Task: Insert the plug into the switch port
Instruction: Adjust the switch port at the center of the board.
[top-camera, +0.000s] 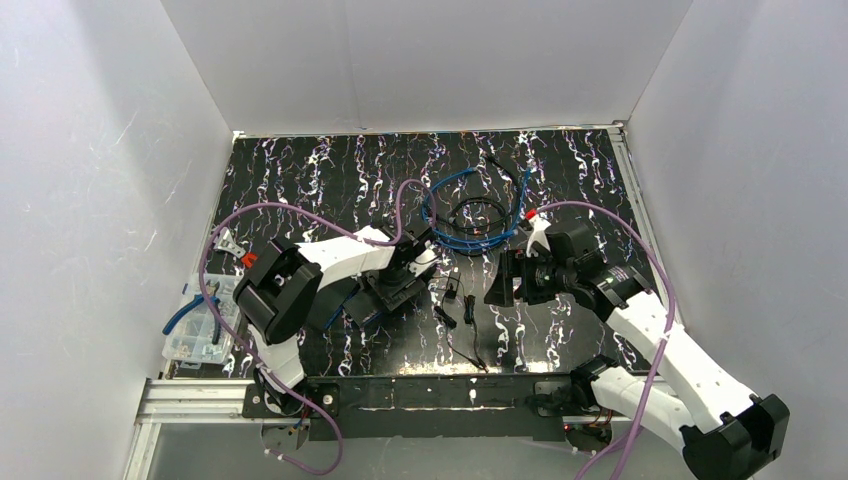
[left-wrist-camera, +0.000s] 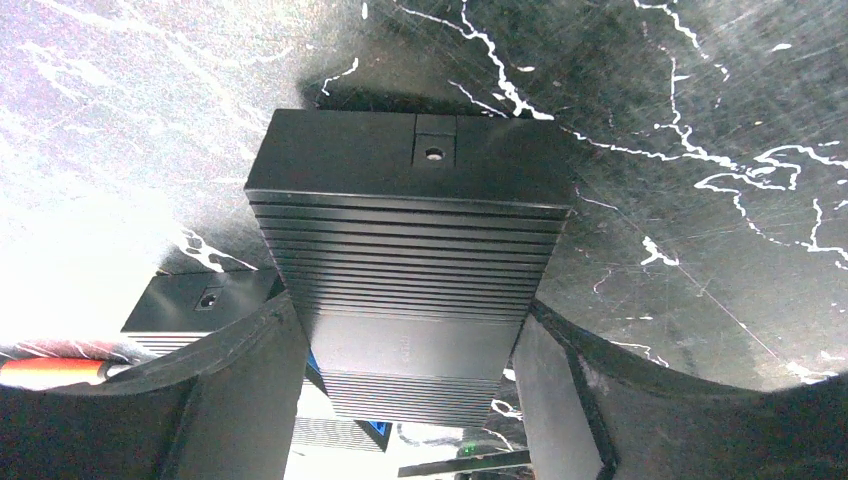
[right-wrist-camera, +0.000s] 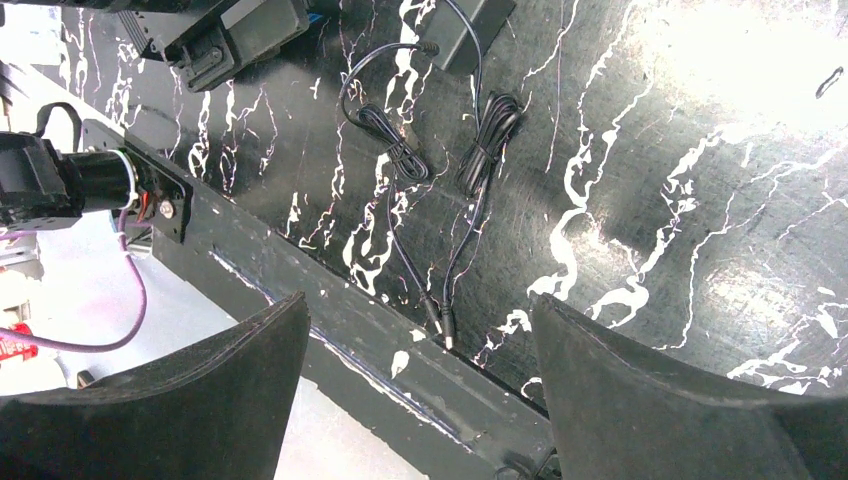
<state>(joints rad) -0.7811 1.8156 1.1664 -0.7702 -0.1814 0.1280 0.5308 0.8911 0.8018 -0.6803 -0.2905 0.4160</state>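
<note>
the left gripper (left-wrist-camera: 410, 395) clamps the switch (left-wrist-camera: 410, 230), a black ribbed box, with its fingers pressed on both long sides. just right of the switch a black adapter (top-camera: 452, 289) lies on the marbled table (top-camera: 300, 170). its thin cable runs toward the near table edge, where the plug (right-wrist-camera: 447, 336) lies loose, well apart from the switch. the right gripper (right-wrist-camera: 420, 400) hovers right of the switch, above the plug, jaws spread wide and holding nothing. beyond the switch sits a coil of blue cable (top-camera: 470, 243).
</note>
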